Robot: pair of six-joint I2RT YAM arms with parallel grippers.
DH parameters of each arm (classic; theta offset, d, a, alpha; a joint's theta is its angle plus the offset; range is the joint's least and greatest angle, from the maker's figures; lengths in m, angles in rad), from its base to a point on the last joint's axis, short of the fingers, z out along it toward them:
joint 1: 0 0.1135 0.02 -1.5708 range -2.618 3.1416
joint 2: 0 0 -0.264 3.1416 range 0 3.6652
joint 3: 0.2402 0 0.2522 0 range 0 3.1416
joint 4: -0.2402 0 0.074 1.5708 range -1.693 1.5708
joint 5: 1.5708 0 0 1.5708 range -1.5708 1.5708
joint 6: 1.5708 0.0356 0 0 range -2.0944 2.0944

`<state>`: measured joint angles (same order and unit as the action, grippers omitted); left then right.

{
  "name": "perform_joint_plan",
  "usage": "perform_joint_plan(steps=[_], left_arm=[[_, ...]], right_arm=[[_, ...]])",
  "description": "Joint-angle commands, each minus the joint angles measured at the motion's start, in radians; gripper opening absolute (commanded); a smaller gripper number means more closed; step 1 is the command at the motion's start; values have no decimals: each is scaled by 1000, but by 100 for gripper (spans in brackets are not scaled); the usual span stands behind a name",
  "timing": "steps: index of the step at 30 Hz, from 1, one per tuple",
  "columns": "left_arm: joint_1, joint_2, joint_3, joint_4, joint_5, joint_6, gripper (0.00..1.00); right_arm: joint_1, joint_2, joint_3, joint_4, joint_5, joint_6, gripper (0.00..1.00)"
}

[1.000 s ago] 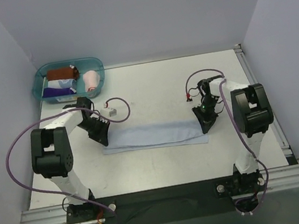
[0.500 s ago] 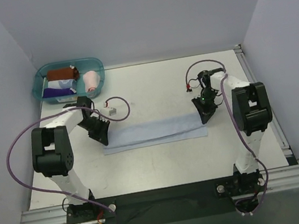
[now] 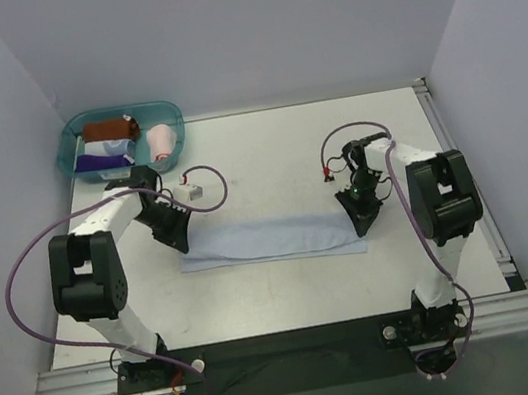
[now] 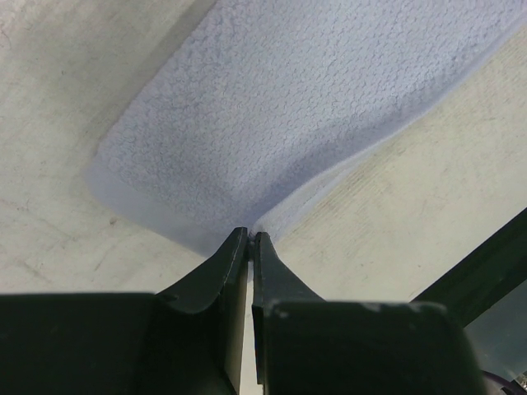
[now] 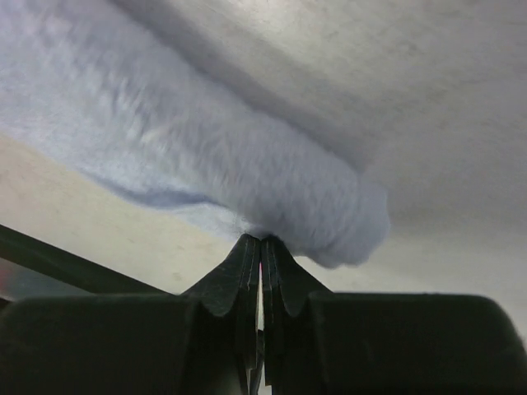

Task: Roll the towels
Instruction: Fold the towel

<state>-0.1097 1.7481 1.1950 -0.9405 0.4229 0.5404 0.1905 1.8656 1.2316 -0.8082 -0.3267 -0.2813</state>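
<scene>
A light blue towel (image 3: pixel 272 242) lies as a long folded strip across the middle of the table. My left gripper (image 3: pixel 179 244) is shut on its near left corner, seen close in the left wrist view (image 4: pixel 249 237) with the towel (image 4: pixel 313 107) flat beyond it. My right gripper (image 3: pixel 361 225) is shut on the near right corner; in the right wrist view (image 5: pixel 260 240) the towel (image 5: pixel 272 177) hangs lifted above the jaws. A pale pink rolled towel (image 3: pixel 162 140) sits in the teal tub (image 3: pixel 70 145).
The teal tub at the back left also holds a brown roll (image 3: pixel 110 129) and a purple and white roll (image 3: pixel 104 161). A small white block (image 3: pixel 196 193) is part of the left arm's wrist. A metal rail (image 3: pixel 463 174) runs along the table's right edge.
The right gripper carried its end of the towel away from me, then back toward me a little. The strip narrowed, then widened slightly. Both grippers stayed shut on the corners.
</scene>
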Motion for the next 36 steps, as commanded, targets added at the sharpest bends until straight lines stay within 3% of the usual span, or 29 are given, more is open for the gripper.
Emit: perform_joint_plan(steps=[1,13,20,23,30,36], left_arm=[[7,-4,-11,-12,5,15,0],[7,85,-32,57,-18,-25,0],[4,105,57,52,16,-63,0],[7,70,87,8,37,-53,0],[7,-30,32,-38,33,-19,0],[7,-13,-67,5,30,-28,0]], right_arm=[[13,79,-26,-13,44,1,0],[10,153,48,-49,152,-30,0],[-65,234,308,-121,176,-47,0],[-75,198,373,-167,160,-62,0],[-62,21,246,-189,81,-73,0],[-22,78,117,-123,80,-67,0]])
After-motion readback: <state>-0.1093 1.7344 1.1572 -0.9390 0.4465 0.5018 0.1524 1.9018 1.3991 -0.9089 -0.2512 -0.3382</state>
